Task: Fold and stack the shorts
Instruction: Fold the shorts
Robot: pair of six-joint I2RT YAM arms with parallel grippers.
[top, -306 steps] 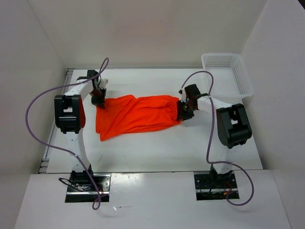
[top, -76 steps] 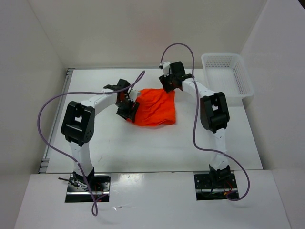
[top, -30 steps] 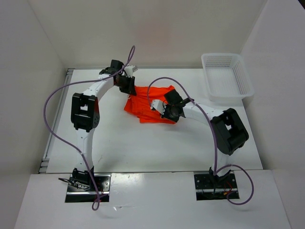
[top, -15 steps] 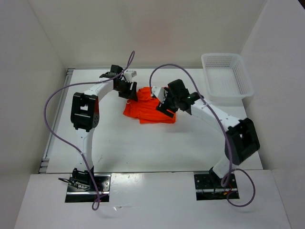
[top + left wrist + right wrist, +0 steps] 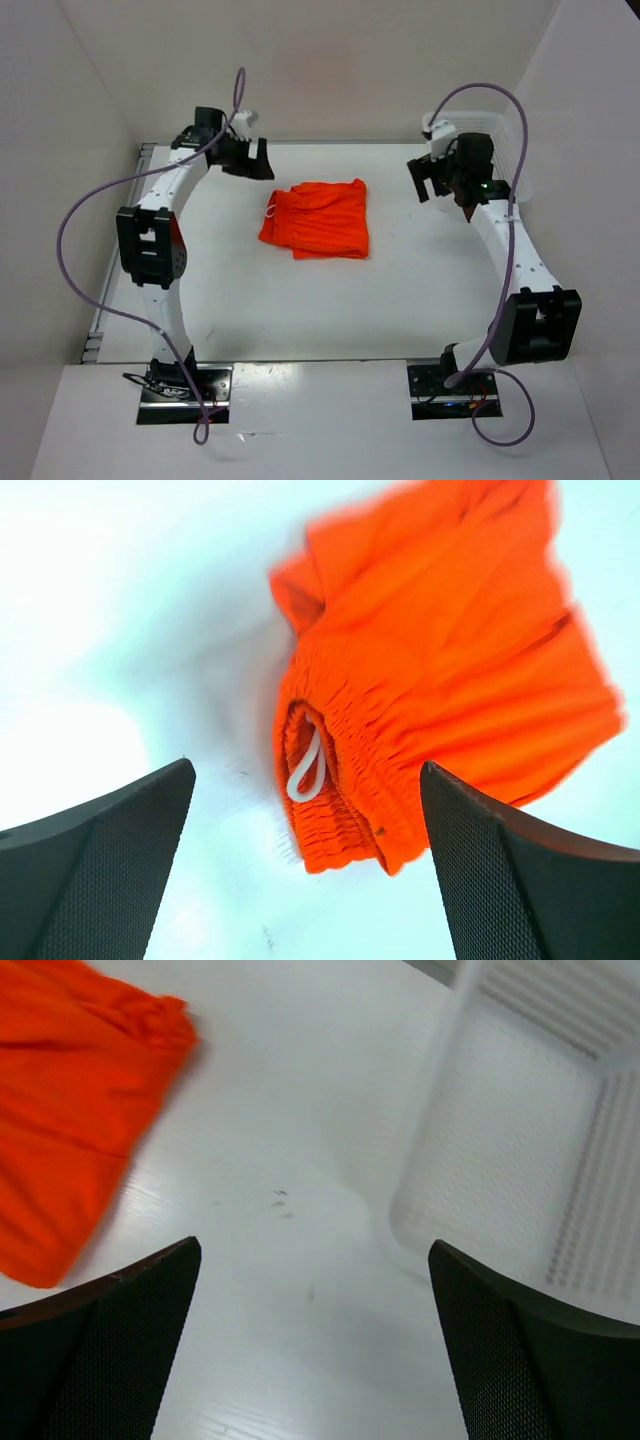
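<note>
I see my left gripper (image 5: 256,160) with jaws spread wide and empty. The folded bright orange fabric shorts (image 5: 318,218) lie flat on the white table (image 5: 300,310) just ahead of it, with the white drawstring loop (image 5: 308,765) at the edge nearest its fingers. My right gripper (image 5: 427,178) is likewise spread and empty, with the shorts apart on its left and the white plastic mesh basket (image 5: 540,1150) just beside it on its right.

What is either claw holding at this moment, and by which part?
Nothing is held. The left claw and the right claw both stand open, apart from the folded shorts, which lie on the table.
</note>
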